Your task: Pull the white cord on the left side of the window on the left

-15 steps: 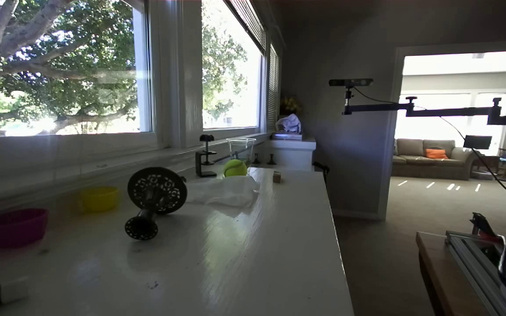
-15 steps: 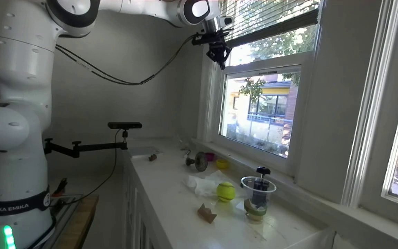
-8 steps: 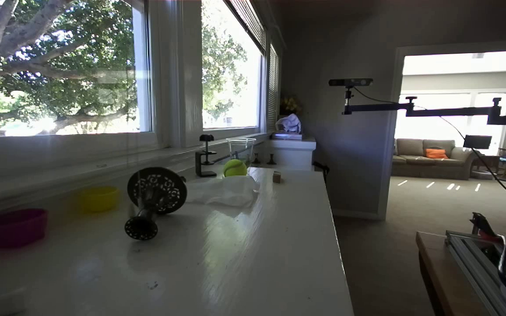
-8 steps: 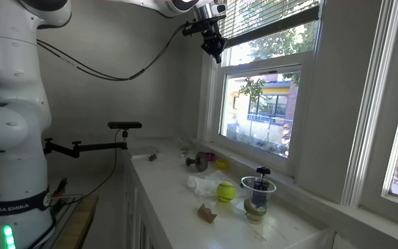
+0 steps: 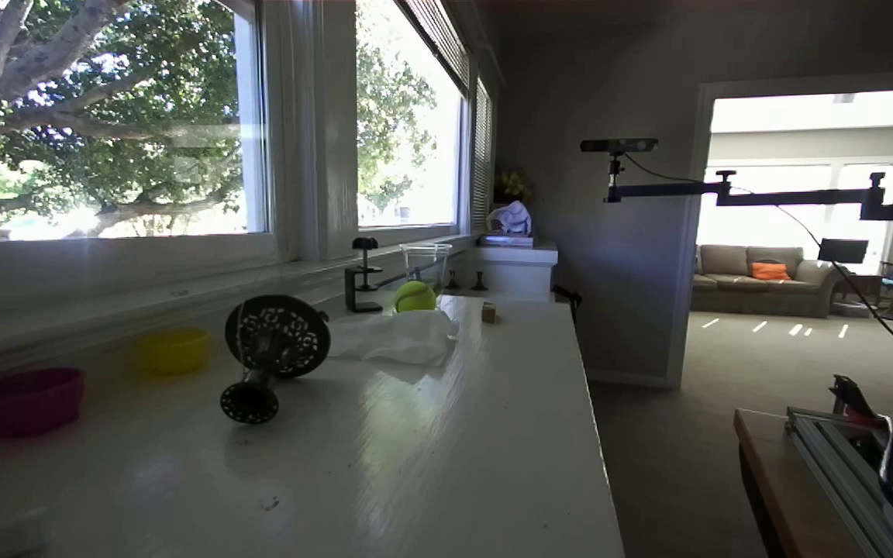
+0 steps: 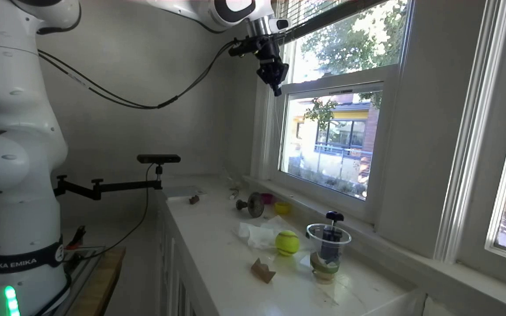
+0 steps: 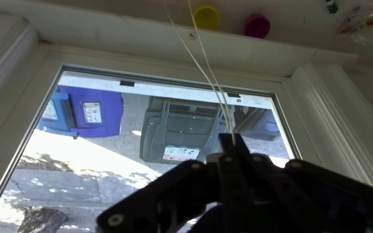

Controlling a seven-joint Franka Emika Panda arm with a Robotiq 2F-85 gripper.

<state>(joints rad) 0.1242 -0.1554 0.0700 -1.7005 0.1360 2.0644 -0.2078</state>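
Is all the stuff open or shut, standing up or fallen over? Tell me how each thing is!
hand: shut on the white cord
white cord: gripped, two strands hanging below
window beside the hand: looks shut
blinds: partly raised
yellow cup: upright, top open
pink cup: upright, top open
clear cup: upright
dark stand: lying on its side
white paper: crumpled
green light: on

In an exterior view, gripper before the left edge of the window, cord hanging below; on the tabletop, a ball left of a cup, clamp behind the cup, two bowls farther back
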